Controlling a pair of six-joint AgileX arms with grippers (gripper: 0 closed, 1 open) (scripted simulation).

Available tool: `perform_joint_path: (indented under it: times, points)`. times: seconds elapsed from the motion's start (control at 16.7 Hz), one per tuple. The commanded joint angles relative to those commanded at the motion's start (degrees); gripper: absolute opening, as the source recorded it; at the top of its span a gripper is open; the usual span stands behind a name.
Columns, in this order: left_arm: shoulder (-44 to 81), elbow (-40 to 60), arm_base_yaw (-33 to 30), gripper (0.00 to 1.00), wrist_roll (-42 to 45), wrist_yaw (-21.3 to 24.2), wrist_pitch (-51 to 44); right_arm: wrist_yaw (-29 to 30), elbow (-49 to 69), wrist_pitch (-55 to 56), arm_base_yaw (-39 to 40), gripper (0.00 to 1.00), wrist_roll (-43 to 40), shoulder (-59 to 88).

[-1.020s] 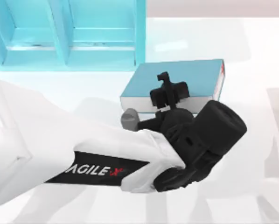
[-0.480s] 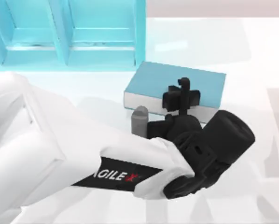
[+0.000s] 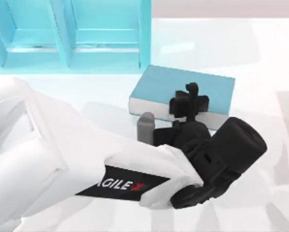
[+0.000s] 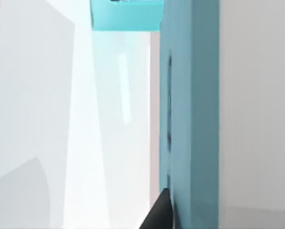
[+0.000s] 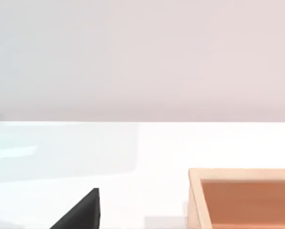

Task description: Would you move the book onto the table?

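Where the top view looks down on the white tabletop (image 3: 260, 58), the book (image 3: 183, 89) lies flat, cover up, just in front of the shelf unit (image 3: 69, 36) and near its right end, apart from it.

Book: light-blue cover, white page edges along the near long side, set at a slight angle to the shelf front.

Left hand (image 3: 189, 102): black, reaching in from the left arm (image 3: 62, 164), which crosses the lower left of the top view. Its fingers pinch the book at the near long edge, one finger over the cover. In the left wrist view the blue cover (image 4: 190, 119) runs close alongside a dark fingertip (image 4: 159, 214), touching it.

Right hand: a dark fingertip (image 5: 80, 212) shows in the right wrist view, above the tabletop; whether the fingers are spread or pressed together cannot be told.

Other: an orange-brown tray (image 5: 242, 198) on the tabletop, in the right wrist view.
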Motion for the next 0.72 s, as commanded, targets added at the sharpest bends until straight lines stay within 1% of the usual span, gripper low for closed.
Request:
perform_joint_path:
  times: [0.18, 0.54, 0.72]
  points:
    - [0.44, -0.2, 0.22, 0.0, 0.06, 0.17, 0.13, 0.0, 0.0, 0.0, 0.0, 1.0, 0.0, 0.0]
    - [4.48, -1.81, 0.24, 0.0, 0.12, 0.26, 5.67, 0.0, 0.0, 0.0, 0.0, 1.0, 0.0, 0.0]
    - [4.72, -1.89, 0.24, 0.0, 0.08, 0.25, 6.1, 0.0, 0.0, 0.0, 0.0, 1.0, 0.0, 0.0]
